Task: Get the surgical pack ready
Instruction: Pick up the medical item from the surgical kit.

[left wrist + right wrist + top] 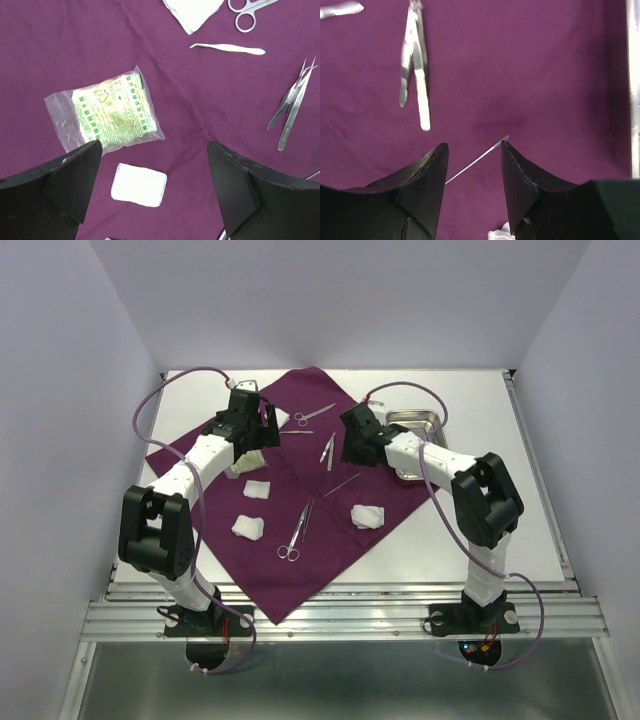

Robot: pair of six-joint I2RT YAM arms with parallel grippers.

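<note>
The deep-purple woven cloth [330, 540] lies spread across the desk [530, 500], a shiny rectangular steel tray [420, 416] at its 2 o'clock corner. The right jaws stand parted astride a thin, smooth steel probe [475, 161] lying flat; closing could pinch soft cloth or skid off. The left jaws gape over a crinkly plastic packet [107, 112].

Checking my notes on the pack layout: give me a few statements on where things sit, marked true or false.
The steel tray holds instruments. False: what shows of it looks empty; the instruments lie on the purple cloth.
The left fingers stand wide apart above a green-printed packet. True.
The right fingers clamp the tweezers. False: they are apart, and the tweezers lie beyond them.
Long forceps lie between two gauze wads. True.
</note>
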